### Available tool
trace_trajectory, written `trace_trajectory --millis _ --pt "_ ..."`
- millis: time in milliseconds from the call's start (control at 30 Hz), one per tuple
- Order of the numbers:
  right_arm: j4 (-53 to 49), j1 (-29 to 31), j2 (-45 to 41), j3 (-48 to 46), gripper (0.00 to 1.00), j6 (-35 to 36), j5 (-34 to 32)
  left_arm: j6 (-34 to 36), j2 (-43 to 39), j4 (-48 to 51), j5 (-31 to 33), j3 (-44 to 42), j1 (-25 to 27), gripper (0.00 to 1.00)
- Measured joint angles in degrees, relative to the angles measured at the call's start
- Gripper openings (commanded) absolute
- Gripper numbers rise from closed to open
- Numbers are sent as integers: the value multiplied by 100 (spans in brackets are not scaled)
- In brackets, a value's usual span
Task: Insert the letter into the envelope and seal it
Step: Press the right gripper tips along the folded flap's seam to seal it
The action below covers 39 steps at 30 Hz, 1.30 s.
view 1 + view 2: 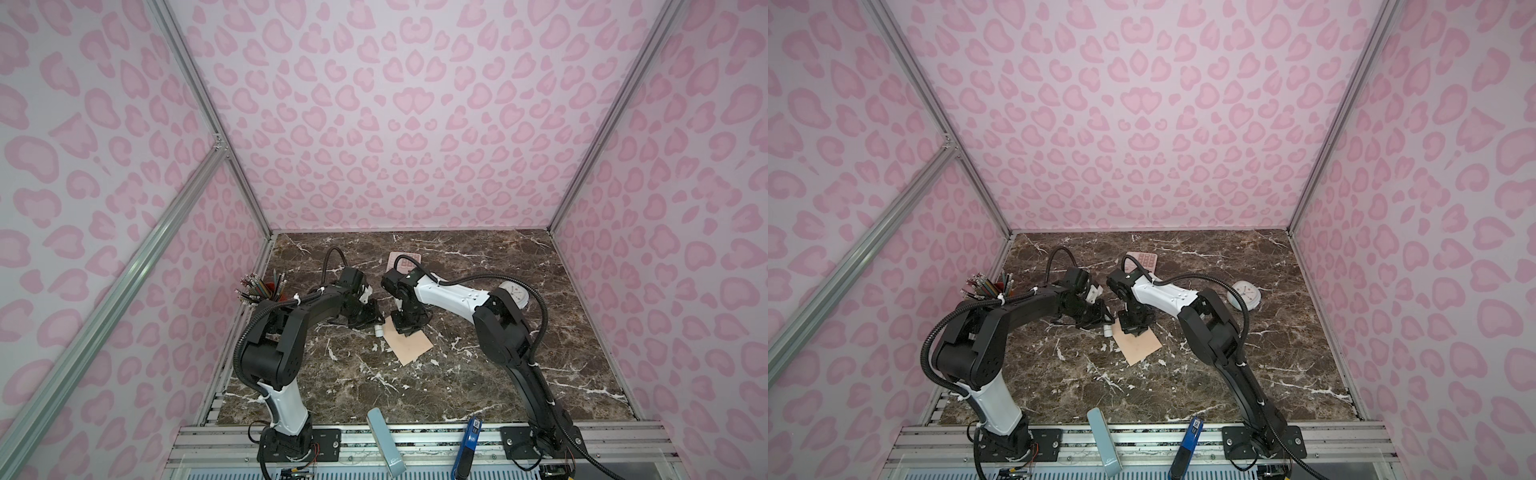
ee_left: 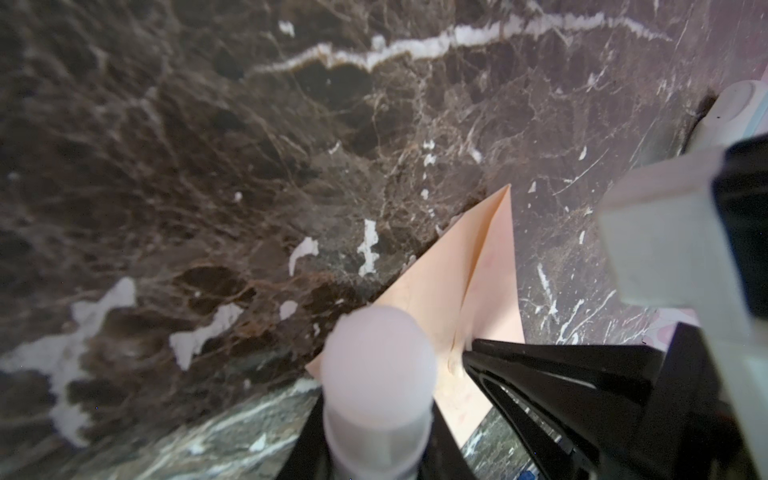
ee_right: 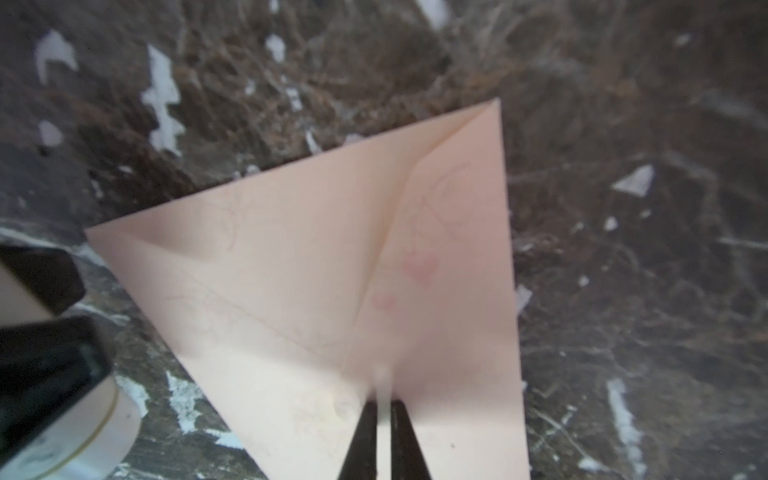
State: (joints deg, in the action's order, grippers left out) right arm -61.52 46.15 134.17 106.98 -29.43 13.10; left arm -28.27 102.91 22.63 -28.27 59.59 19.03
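Squarely beneath the closed right hand (image 3: 383, 402), touching it, lies the envelope (image 3: 307, 266).

Two robot arms lean in from the near edge, grippers held low and side by side in both top views.

The left arm (image 1: 316, 303) rises from its base, bends at the elbow and stretches its black forearm inward. The left gripper (image 1: 374, 326) tilts down, clamped on a white cylinder (image 2: 378, 365). The right arm (image 1: 449, 297) reaches in with its white forearm. Its wrist bends sharply, so the right gripper (image 1: 405, 331) points straight down, its two black fingers (image 3: 361, 440) nearly together with only a thin slit between.
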Motion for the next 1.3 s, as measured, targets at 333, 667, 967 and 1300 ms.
trace_trajectory --millis 333,667,967,1300 --pt "-22 -9 20 0 10 -13 -4 -2 0 0 0 0 0 4" --pt "13 13 22 -7 16 2 9 0 -17 2 0 4 0 4" --pt "15 28 28 35 23 7 68 0 -50 7 0 9 0 4" --pt "-155 42 33 260 26 4 55 24 -50 70 -2 74 0 4"
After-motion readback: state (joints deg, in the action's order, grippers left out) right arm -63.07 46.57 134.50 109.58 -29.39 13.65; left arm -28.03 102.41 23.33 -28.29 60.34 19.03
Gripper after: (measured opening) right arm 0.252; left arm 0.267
